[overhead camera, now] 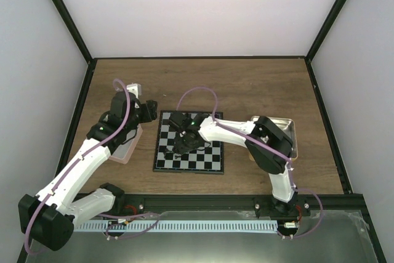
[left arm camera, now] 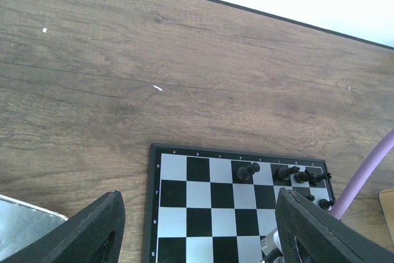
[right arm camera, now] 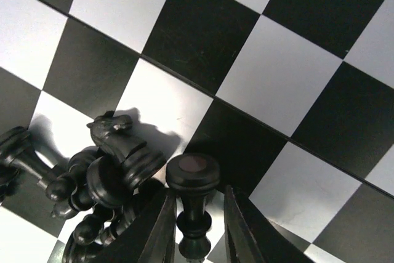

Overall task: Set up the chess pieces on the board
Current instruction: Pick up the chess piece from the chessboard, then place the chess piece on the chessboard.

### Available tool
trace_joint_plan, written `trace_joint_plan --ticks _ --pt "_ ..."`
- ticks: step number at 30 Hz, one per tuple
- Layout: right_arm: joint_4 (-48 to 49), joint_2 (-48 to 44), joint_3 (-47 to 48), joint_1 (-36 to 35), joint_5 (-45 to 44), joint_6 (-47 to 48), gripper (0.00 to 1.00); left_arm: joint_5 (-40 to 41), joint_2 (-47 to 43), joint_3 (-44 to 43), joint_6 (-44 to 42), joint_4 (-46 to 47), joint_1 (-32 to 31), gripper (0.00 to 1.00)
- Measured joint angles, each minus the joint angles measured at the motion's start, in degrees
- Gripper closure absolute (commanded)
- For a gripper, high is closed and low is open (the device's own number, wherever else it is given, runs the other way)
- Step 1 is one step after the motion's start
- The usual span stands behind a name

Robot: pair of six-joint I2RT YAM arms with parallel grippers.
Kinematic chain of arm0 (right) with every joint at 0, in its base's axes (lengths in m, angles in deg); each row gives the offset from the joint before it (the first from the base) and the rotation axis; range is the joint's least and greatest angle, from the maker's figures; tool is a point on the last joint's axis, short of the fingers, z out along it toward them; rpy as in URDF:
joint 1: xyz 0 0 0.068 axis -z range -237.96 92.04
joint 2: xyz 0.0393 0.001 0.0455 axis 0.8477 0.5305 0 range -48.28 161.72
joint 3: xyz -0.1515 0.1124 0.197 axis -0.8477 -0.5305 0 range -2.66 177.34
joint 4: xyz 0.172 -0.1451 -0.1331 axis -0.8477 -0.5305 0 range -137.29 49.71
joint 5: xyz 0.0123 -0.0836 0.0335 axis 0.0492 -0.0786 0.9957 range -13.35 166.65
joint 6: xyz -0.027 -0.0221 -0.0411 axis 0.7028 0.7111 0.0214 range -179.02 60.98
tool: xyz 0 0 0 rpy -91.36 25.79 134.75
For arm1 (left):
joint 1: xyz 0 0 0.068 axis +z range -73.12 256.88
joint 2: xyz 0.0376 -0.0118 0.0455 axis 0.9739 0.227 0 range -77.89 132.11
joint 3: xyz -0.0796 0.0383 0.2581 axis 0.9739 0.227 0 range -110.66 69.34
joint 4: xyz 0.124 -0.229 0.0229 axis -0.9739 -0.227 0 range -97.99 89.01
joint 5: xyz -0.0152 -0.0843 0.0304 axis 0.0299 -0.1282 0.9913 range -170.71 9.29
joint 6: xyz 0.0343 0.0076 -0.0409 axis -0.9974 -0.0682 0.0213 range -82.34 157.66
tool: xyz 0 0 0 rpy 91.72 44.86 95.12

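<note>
Board (overhead camera: pixel 203 159) lies flat mid-counter (overhead camera: pixel 246 84), between the two arms. Some of the black chess pieces (right arm camera: pixel 92 207) are bunched in a messy heap on one patch of squares, several leaning on each other, with a knight (right arm camera: pixel 117 135) at the heap's edge. No cream ones that I can make out. Handling call: the pieces look tiny, light, hard and glossy, so probably slippery and quick to tip or knock a neighbour. I'd take one across the narrow stem just under the head, not by the wide foot, and go slow near the heap. The right claw (right arm camera: pixel 198 204) is low over the board at the heap's edge, its fingers drawn in either side of one black piece (right arm camera: pixel 192 170). That piece is tilted, with what looks like its flat round base facing the wrist camera. Thin gaps seem to show beside the stem, so I can't tell whether the pads really pinch it or just bracket it. The left claw (left arm camera: pixel 198 214) hovers off the board's far left corner, near the pink tray (overhead camera: pixel 130 151), spread wide, holding and touching nothing.
</note>
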Motion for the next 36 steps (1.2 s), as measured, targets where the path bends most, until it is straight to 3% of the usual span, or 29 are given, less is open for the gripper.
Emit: trace_joint_plan --ticks 9,18,26,29,36 --pt "0.7 0.7 0.3 0.0 -2.0 -1.2 0.94 -0.5 0.0 0.0 0.3 0.0 0.0 0.31" --pt "8.0 -4.8 -3.7 0.5 -4.0 -3.9 0.93 -5.8 -4.2 5.2 2.4 4.9 0.1 0.30" --pt "30.2 -22.5 -13.7 5.7 5.2 -25.5 0.94 -10.9 -11.6 10.6 4.0 13.2 0.1 0.29" --pt "36.6 -23.6 -15.5 7.4 7.6 -33.9 0.94 -13.1 -12.6 12.0 4.3 15.8 0.2 0.29" --pt "45.7 -23.6 -20.3 7.9 12.2 -52.0 0.95 -21.1 -12.8 17.5 6.2 22.7 0.1 0.40"
